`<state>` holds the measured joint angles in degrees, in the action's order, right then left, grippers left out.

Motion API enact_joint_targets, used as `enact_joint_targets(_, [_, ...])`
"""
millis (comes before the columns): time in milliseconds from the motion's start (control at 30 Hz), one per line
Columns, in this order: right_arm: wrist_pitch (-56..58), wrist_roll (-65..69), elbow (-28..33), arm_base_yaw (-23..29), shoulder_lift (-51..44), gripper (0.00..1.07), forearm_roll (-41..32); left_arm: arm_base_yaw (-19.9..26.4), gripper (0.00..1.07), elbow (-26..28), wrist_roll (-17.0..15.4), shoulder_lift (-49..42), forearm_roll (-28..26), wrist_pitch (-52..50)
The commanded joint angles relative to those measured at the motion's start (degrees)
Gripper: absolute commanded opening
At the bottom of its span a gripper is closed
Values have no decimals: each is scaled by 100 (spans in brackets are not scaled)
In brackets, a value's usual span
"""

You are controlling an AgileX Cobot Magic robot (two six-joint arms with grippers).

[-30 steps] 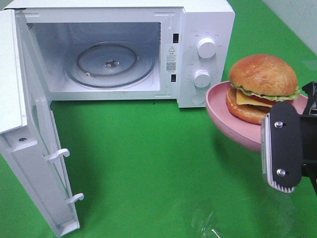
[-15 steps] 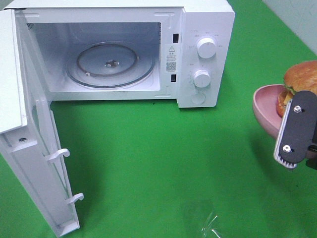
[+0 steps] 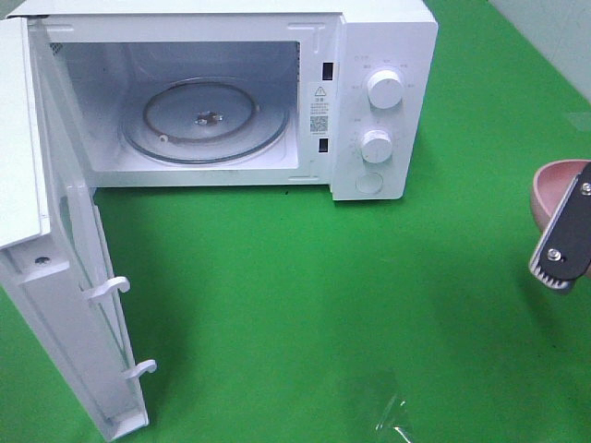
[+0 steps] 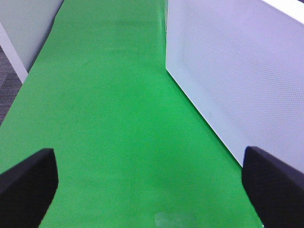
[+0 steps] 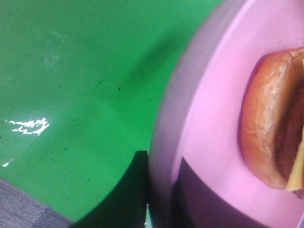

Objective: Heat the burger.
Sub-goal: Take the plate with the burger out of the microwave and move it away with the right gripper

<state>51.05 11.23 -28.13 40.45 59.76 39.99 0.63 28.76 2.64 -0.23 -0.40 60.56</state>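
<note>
Plate pinched at my right, microwave open.
My right gripper (image 5: 159, 202) clamped the pink plate (image 5: 209, 118) carrying the burger (image 5: 273, 123); left gripper (image 4: 152, 183) spread wide.

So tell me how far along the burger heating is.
Done: the microwave door is open and the glass turntable is bare. In hand: the right gripper is clamped on the rim of the pink plate carrying the burger, off to the microwave's right. Left: plate set down at the right. The left gripper is open, holding nothing.
</note>
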Motion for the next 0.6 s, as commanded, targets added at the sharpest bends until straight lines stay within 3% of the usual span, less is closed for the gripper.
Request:
enact_joint_targets(33, [172,292,-57,-23,-23,0,481,29,98,-6,-11,-126,-11,-86])
enact_joint_targets(300, [235,1060,-63,-23,52,0,567,29,98,-6,-11,-126,-11,-86])
enact_joint_targets(600, [619,2137,-69,143,1066,0,584,29,98,-6,-11,-126,-11,-86])
